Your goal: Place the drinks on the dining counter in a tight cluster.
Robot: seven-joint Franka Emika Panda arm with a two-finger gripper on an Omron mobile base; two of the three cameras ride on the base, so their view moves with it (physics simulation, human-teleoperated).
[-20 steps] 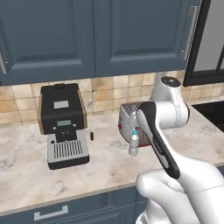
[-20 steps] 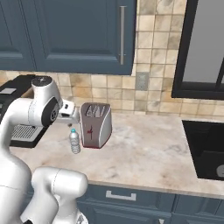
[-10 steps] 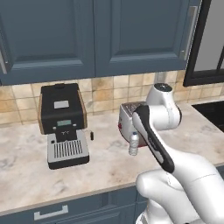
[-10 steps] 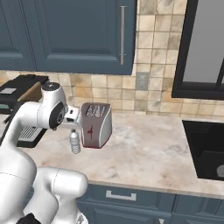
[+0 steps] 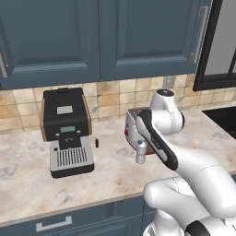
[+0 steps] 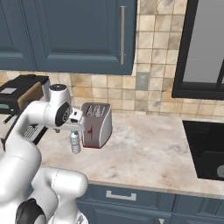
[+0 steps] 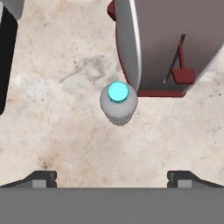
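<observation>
Standing upright on the surface (image 7: pixel 65 131) directly below the hand (image 7: pixel 112 177): small clear blue-capped bottle (image 7: pixel 118 103), just beside the toaster (image 7: pixel 170 43), ahead of the fingertips (image 7: pixel 40 178). Hovering above with fingers spread wide, gripping nothing. Sitting off to one side: coffee machine (image 5: pixel 66 129).

Two base views flank the toaster (image 5: pixel 133 126), hand view straight down
</observation>
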